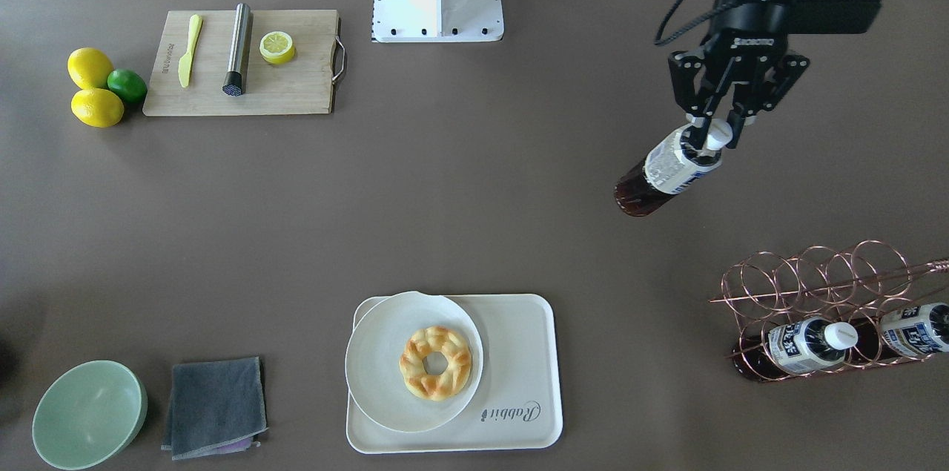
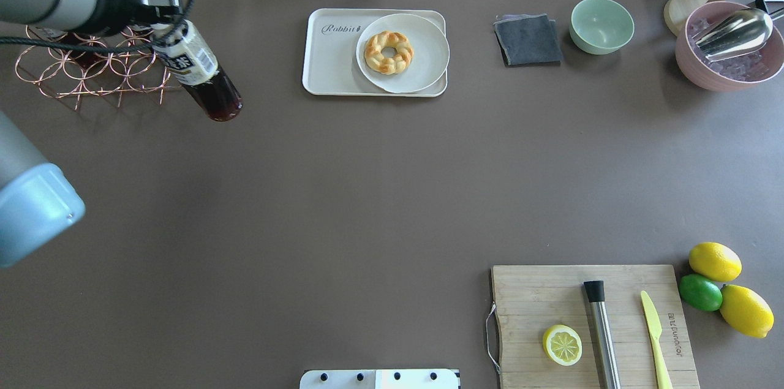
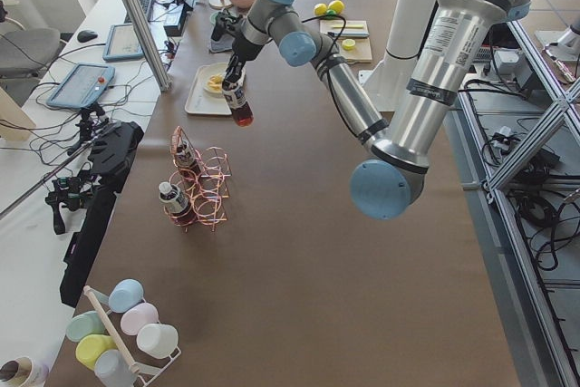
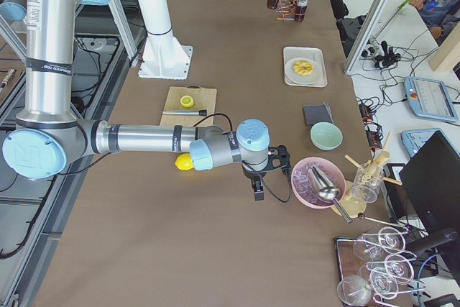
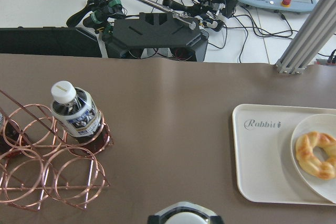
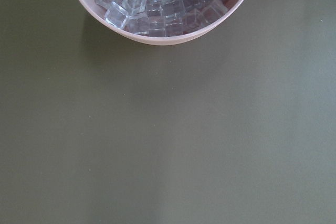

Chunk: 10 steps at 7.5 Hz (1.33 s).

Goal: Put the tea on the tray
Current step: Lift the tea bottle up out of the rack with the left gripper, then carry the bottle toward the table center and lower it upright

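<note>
My left gripper (image 1: 712,134) is shut on the white cap end of a tea bottle (image 1: 666,176) and holds it tilted in the air, dark base down. The bottle also shows in the overhead view (image 2: 197,72), to the left of the tray. The cream tray (image 1: 520,352) with "Rabbit" lettering carries a round white plate (image 1: 374,360) with a doughnut (image 1: 436,362); the part of the tray beside the plate is bare (image 2: 331,61). Two more tea bottles (image 1: 809,345) stand in a copper wire rack (image 1: 815,272). My right gripper (image 4: 257,183) hovers by the pink bowl; it is open.
A pink bowl of ice cubes (image 6: 163,3) with a metal scoop (image 2: 732,30) stands at the far right. A green bowl (image 1: 89,413) and a grey cloth (image 1: 215,406) lie beside the tray. A wooden cutting board (image 1: 289,89), lemons and a lime (image 1: 127,84) sit on my right side.
</note>
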Each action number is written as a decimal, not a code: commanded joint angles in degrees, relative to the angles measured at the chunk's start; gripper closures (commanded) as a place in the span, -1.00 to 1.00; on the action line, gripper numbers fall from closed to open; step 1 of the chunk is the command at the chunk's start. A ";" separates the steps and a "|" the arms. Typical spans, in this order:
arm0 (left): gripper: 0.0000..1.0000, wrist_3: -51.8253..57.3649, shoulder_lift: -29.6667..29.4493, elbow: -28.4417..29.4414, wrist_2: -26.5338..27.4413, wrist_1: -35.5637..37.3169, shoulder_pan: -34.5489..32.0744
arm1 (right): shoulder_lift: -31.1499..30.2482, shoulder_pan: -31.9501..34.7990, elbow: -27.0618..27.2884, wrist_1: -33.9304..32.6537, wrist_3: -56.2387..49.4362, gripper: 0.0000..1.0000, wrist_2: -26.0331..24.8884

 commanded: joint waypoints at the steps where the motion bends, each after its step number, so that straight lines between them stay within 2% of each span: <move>1: 1.00 -7.19 -9.31 1.51 18.84 8.18 21.12 | -0.47 0.01 0.28 0.00 -0.01 -1.00 0.09; 3: 1.00 -12.63 -13.62 5.73 20.84 8.01 27.59 | -0.56 0.01 0.36 0.00 -0.09 -1.00 0.35; 5: 1.00 -13.63 -15.55 7.58 27.40 8.01 34.00 | -0.56 0.01 0.45 0.00 -0.09 -1.00 0.52; 8: 1.00 -13.63 -15.83 9.26 31.81 8.01 38.14 | -0.64 0.01 0.63 0.00 -0.09 -1.00 0.61; 10: 1.00 -13.63 -15.74 9.09 31.83 7.92 38.60 | -0.56 0.01 1.06 -0.09 -0.01 -1.00 1.14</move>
